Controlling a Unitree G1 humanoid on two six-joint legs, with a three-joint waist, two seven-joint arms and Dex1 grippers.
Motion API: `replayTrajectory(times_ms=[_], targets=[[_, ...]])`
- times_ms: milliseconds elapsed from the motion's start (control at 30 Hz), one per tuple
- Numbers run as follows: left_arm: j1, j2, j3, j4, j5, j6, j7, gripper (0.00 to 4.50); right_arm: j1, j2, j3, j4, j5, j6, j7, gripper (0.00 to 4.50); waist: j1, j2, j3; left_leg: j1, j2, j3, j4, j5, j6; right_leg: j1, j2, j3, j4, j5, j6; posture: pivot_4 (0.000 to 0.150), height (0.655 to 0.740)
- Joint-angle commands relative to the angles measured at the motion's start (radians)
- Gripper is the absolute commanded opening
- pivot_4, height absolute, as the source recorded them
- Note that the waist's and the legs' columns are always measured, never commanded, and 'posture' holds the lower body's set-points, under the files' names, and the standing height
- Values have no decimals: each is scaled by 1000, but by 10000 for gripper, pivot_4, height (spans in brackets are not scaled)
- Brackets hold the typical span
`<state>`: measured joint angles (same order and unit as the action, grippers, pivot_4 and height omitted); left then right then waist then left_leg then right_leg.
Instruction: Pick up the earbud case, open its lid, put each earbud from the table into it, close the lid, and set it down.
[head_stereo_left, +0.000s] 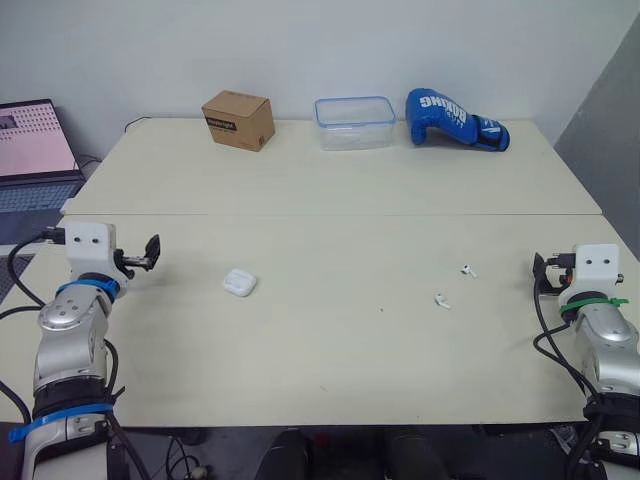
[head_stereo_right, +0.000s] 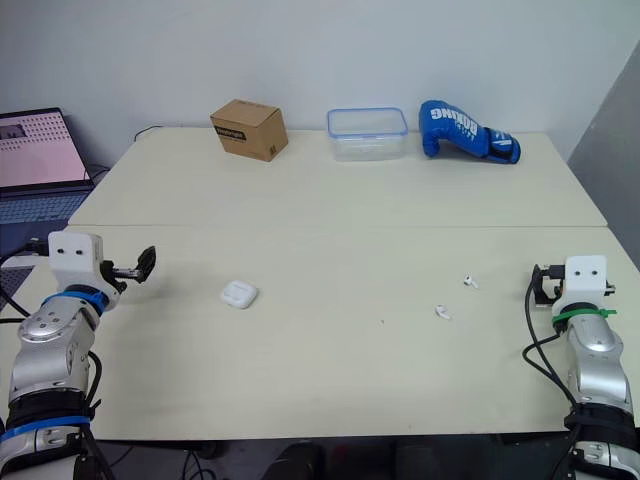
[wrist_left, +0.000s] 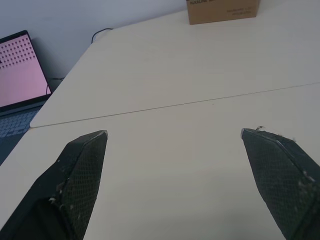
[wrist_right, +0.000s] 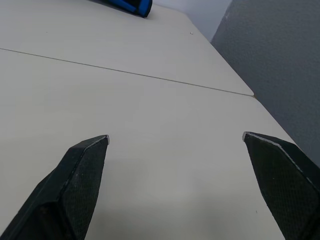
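Observation:
The white earbud case lies closed on the cream table, left of centre. Two white earbuds rest to the right: one farther back, the other a little nearer. My left gripper hovers open near the table's left edge, well left of the case, with nothing between its fingers. My right gripper stands open at the right edge, apart from the earbuds; its fingers frame bare table.
Along the far edge sit a brown cardboard box, a clear plastic container with a blue rim and a blue boxing glove. A laptop stands off the table's left side. A seam crosses the table.

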<state>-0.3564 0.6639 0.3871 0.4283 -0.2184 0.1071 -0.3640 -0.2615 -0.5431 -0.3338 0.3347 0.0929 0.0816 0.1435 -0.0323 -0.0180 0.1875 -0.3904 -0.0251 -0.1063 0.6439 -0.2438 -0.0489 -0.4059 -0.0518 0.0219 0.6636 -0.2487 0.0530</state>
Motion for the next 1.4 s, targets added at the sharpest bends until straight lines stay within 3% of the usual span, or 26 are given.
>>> replayTrajectory(times_ms=[33, 233, 333, 400, 500, 700, 1033, 1400], targets=[[30, 28, 44, -113, -63, 38, -56, 44908, -21, -21, -21, -19, -3, -20, -11, 45000, -1, 0, 0, 0, 0, 0, 0, 0, 0, 0, 0, 0, 0, 0, 0, 1500, 7400], [268, 86, 60, -614, -329, 431, -205, 44908, -179, -19, 118, 14, 24, -40, 222, 45000, -25, 0, 0, 2, 3, 5, 0, 0, 0, 0, 0, 6, 0, 0, 0, 1500, 7400], [314, 99, 55, -722, -389, 557, -203, 44908, -249, 3, 180, 24, 41, -41, 335, 45000, -24, 0, 0, 8, 2, 8, -1, 0, 0, 2, 3, 10, 1, 0, 0, 1500, 7400], [336, 102, -1, -756, -381, 603, -207, 44908, -298, 64, 263, -56, 159, 47, 533, 45000, -24, 0, 0, 8, 3, 10, -1, 0, 0, 2, 5, 12, 0, 0, 0, 1500, 7400], [326, 93, -73, -731, -348, 627, -205, 44908, -326, 100, 378, -181, 245, 160, 732, 45000, -25, 0, 0, 9, 5, 10, -2, 0, 1, 2, 8, 14, 0, 0, 0, 1500, 7400], [264, 71, -166, -596, -264, 556, -223, 44908, -352, 116, 479, -358, 332, 346, 856, 45000, -6, 0, 0, 8, 5, 10, -1, -1, 0, 1, 8, 14, 0, 0, 0, 1500, 7400], [173, 20, -223, -475, -219, 496, -288, 44908, -347, 89, 503, -518, 369, 490, 859, 45000, 1, 0, 0, 7, 5, 10, -1, -1, 0, 0, 8, 14, -1, 0, 0, 1500, 7400], [148, 20, -284, -397, -101, 435, -278, 44908, -350, 68, 492, -522, 360, 487, 837, 45000, 1, 0, 0, 7, 5, 10, -1, -1, 0, 0, 8, 14, -1, 0, 0, 1500, 7400]])
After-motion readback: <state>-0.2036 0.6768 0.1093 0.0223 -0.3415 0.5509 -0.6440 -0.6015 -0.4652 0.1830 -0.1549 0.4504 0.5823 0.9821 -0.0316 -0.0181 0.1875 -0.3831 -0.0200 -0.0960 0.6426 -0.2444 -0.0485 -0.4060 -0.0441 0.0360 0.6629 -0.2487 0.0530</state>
